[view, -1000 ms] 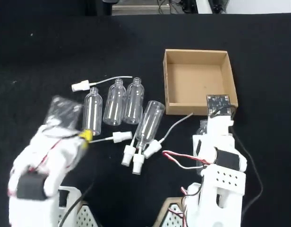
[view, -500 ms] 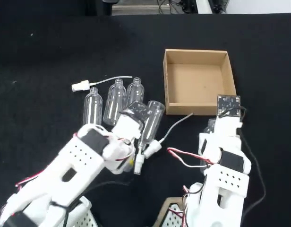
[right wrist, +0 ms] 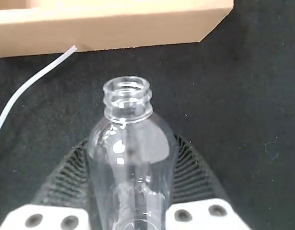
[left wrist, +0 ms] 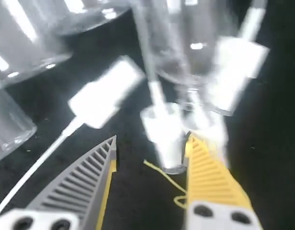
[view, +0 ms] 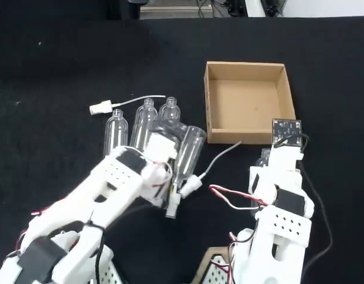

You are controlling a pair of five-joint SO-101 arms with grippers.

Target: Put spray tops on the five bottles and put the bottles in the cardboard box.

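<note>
Two tools are sharing this job. The left tool (left wrist: 152, 142) is hanging with its jaws spread over the cluster of spray tops, and one spray top (left wrist: 163, 136) is sitting right between them, so I'm guessing it's lining up the pick. The tricky bit is that a second top (left wrist: 104, 93) and the neck of a lying bottle (left wrist: 195, 48) are crowding in just beside it. I'd be centring the close on the white cap, not the thin tube, or it's going to be dragging the neighbours along. The right tool (right wrist: 130, 160) is pinching a clear bottle (right wrist: 127, 103) by its body, with the open neck pointing at the near wall of the cardboard box (right wrist: 109, 28). That bottle is waiting uncapped over the black table (view: 64, 59), so holding it dead steady is what's going to make feeding the tube in easy.
</note>
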